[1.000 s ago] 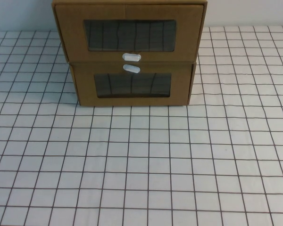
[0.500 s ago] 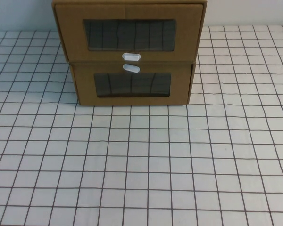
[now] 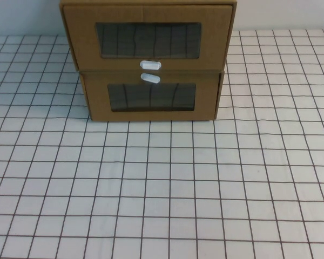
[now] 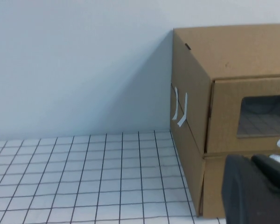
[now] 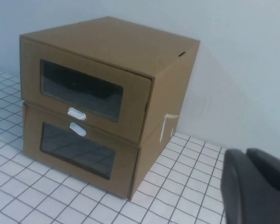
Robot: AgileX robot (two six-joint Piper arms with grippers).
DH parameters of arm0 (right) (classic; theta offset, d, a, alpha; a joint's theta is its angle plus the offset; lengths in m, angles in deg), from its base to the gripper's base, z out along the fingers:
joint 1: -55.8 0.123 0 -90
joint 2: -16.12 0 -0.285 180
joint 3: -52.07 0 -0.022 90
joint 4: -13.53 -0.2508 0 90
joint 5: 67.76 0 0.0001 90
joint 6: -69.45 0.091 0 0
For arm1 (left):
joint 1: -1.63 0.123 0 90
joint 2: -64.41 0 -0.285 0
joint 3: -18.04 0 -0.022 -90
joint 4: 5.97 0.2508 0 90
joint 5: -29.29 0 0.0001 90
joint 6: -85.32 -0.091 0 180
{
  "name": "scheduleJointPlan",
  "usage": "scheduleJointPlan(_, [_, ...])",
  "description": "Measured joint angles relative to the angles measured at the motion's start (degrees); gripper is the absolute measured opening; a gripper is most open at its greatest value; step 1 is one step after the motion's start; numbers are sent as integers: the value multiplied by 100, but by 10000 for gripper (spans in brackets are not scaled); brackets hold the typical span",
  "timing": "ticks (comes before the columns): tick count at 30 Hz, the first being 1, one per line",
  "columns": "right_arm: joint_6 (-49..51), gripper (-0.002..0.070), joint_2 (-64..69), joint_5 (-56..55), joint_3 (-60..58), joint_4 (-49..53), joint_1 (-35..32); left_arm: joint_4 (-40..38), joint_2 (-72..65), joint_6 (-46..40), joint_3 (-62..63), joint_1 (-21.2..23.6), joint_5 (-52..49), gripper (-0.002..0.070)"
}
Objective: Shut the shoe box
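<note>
The shoe box (image 3: 148, 38) is the upper of two stacked brown cardboard boxes at the table's far middle. Its dark front window has a white oval tab (image 3: 150, 65) beneath it. In the right wrist view (image 5: 88, 88) its front stands slightly forward of the lower box's front. My left gripper (image 4: 249, 158) is out of the high view. In its wrist view the dark fingers lie together, empty, near the box's left front corner (image 4: 207, 116). My right gripper (image 5: 245, 153) is also out of the high view, fingers together, empty, well off the box's right side.
The lower cardboard box (image 3: 151, 97) has its tab (image 3: 150, 79) above its window. A white cloth with a black grid (image 3: 167, 183) covers the table. A pale wall (image 4: 84, 65) stands right behind the boxes. White tape strips (image 4: 179, 109) are on the boxes' left side.
A dark arm part showed at the high view's left edge half a second ago and has gone almost out of view. The boxes have not moved.
</note>
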Motion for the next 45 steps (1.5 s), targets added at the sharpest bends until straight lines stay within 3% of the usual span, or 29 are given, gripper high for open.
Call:
scheduleJointPlan(9, [0, -14, -163, -78, -95, -14, 0, 0, 470, 79, -444, 0, 1018, -5])
scheduleJointPlan(33, [0, -13, -163, 189, -95, -101, 0, 14, 482, 79, -489, 0, 1038, -5])
scheduleJointPlan(38, [0, -13, -163, 193, -95, -104, 0, 285, 600, 79, -1086, 0, 1379, -5])
scheduleJointPlan(45, [0, -13, -163, 202, -95, -133, 0, 320, 1572, 90, -2937, 0, 1621, -5])
